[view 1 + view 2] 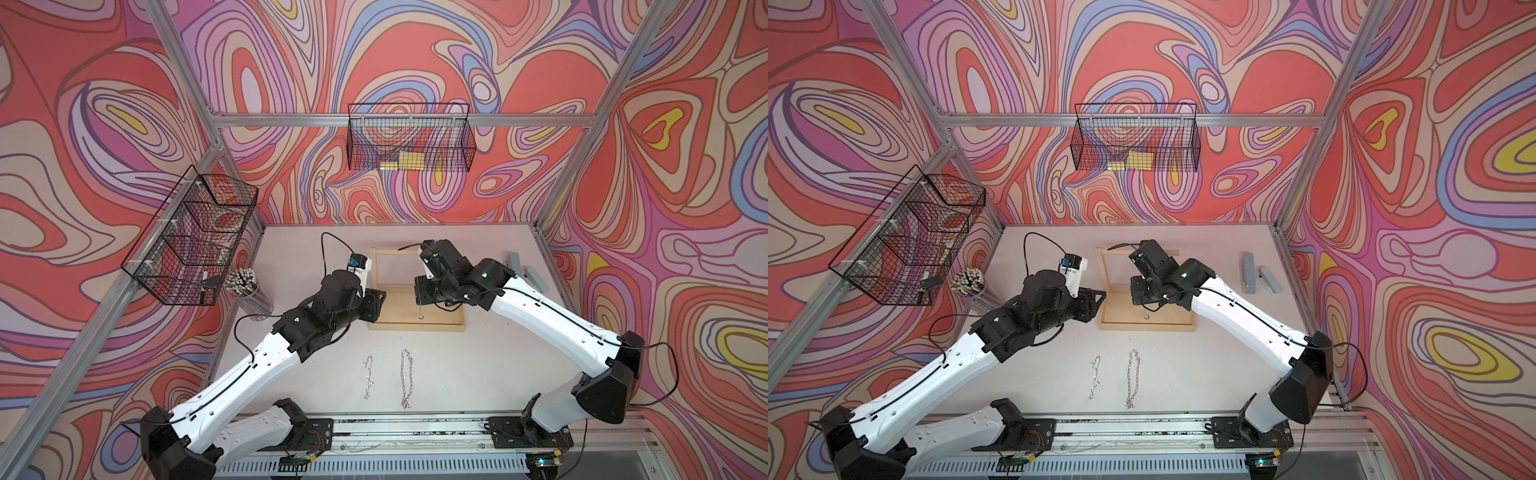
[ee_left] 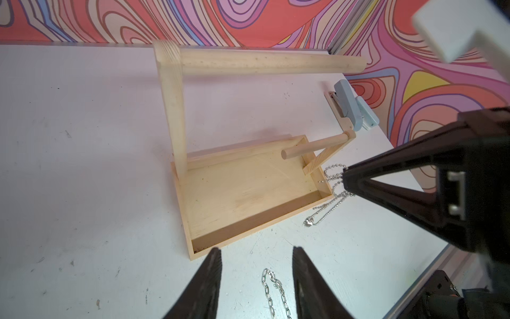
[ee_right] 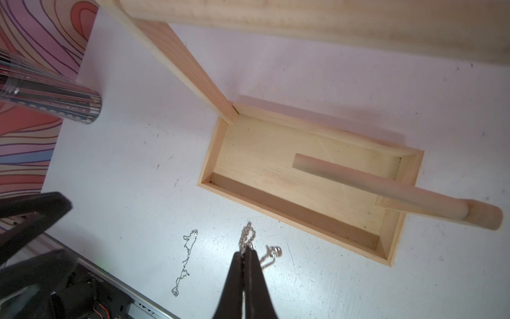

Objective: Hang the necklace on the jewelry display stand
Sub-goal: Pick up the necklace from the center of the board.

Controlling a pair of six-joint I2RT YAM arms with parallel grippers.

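Between the clenched fingers of the right gripper [image 3: 246, 252] hangs a ball-chain necklace [image 2: 331, 190], its pendant dangling just above the tray of the jewelry display stand [image 1: 415, 324]. Left gripper [image 2: 256, 265] stands released, holding nothing, at the stand's left edge. Bare tabletop [image 1: 478, 361] lies open toward the near rail, save a thick chain [image 1: 406, 378] and a thin chain [image 1: 368, 376]. Only the left wrist view shows the necklace looped beside the lower dowel [image 2: 314, 145]; both top views hide the grip. Staplers [image 1: 1258, 274] sit close together.
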